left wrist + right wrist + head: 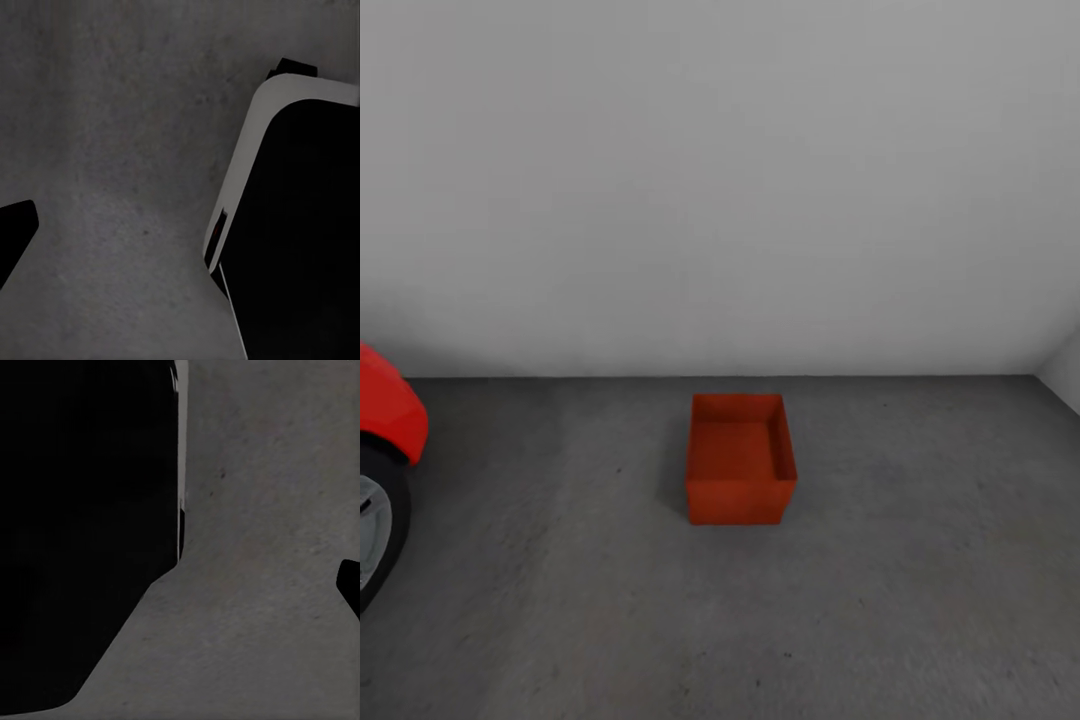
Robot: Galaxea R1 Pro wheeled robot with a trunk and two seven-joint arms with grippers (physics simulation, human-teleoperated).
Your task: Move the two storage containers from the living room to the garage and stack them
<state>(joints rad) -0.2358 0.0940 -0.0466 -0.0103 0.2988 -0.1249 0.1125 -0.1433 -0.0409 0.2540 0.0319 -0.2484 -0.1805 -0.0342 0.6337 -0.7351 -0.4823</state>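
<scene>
You face a pale wall (720, 180) over grey concrete floor (920, 600), red car (385, 410) at left. The bin (740, 458) sits upright, open-top, long axis toward the wall. Both grippers' fingers are open.

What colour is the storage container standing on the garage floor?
Orange-red, inside and out: the storage container shows best in the head view, on the dark grey floor.

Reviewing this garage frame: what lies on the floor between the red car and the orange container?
Nothing: in the head view, only bare grey concrete floor separates the car from the container.
</scene>
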